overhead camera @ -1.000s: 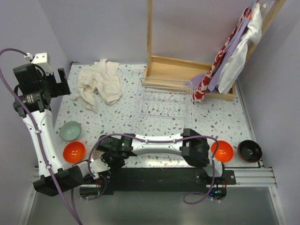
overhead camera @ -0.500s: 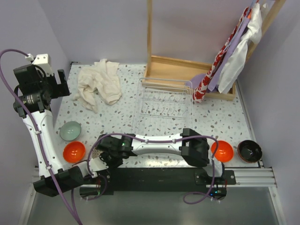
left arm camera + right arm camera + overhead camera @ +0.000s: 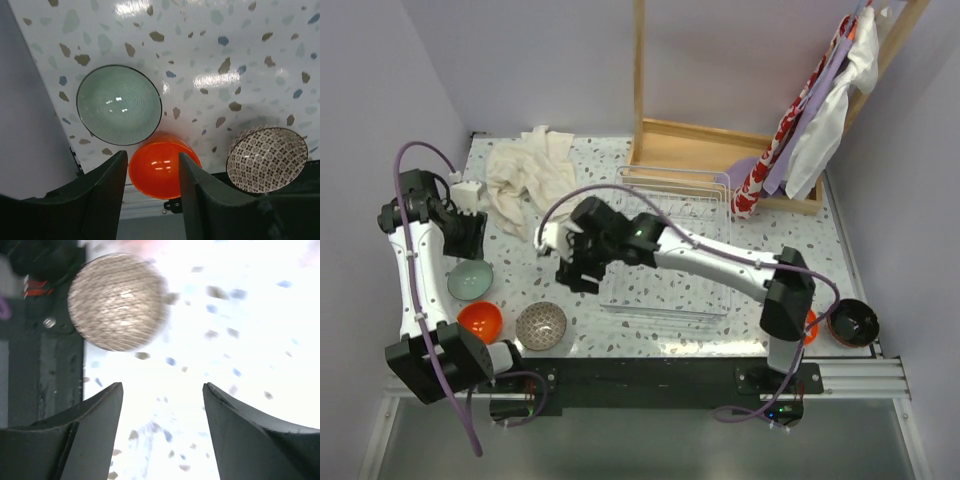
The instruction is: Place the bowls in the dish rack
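Over the front left bowls hangs my left gripper [image 3: 470,243] [image 3: 151,160], open and empty. Below it lie a pale green bowl [image 3: 470,279] [image 3: 119,105], an orange bowl [image 3: 480,319] [image 3: 162,169] and a patterned bowl [image 3: 541,324] [image 3: 266,159]. My right gripper [image 3: 570,272] [image 3: 162,387] is open and empty above the table, at the left edge of the clear dish rack [image 3: 670,240]. In the right wrist view the patterned bowl [image 3: 117,301] is blurred. A second orange bowl [image 3: 810,326], partly hidden by the right arm, and a dark bowl [image 3: 852,322] sit at the front right.
A crumpled white cloth [image 3: 532,180] lies at the back left. Behind the rack is a wooden frame [image 3: 720,140] with cloths [image 3: 810,110] draped on it. A black rail [image 3: 650,378] runs along the front edge, and walls close in on both sides.
The right gripper opened, left the patterned bowl on the table at the front left, and rose toward the rack. The left arm swung down over the bowls and its jaws narrowed.
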You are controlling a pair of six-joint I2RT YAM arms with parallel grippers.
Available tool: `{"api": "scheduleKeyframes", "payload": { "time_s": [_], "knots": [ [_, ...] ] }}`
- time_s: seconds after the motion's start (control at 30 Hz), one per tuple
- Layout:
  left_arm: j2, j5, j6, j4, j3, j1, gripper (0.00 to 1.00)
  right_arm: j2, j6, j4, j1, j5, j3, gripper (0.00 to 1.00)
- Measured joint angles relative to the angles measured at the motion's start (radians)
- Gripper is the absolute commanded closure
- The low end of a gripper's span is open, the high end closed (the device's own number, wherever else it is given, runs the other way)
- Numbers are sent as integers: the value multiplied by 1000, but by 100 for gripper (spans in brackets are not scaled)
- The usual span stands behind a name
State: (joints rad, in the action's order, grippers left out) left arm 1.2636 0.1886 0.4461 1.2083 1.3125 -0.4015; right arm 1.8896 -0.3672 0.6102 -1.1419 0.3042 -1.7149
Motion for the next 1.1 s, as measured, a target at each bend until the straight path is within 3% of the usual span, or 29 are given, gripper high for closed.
{"api": "scheduleKeyframes", "payload": {
  "time_s": [0.2, 1.1],
  "knots": [
    [-59, -29, 72, 31, -146, -2, 51, -157, 109, -27, 129, -40, 16, 28],
    [114, -43, 64, -93, -235, 6, 52, -150, 216, -77, 145, -39, 54, 26]
  ]
}}
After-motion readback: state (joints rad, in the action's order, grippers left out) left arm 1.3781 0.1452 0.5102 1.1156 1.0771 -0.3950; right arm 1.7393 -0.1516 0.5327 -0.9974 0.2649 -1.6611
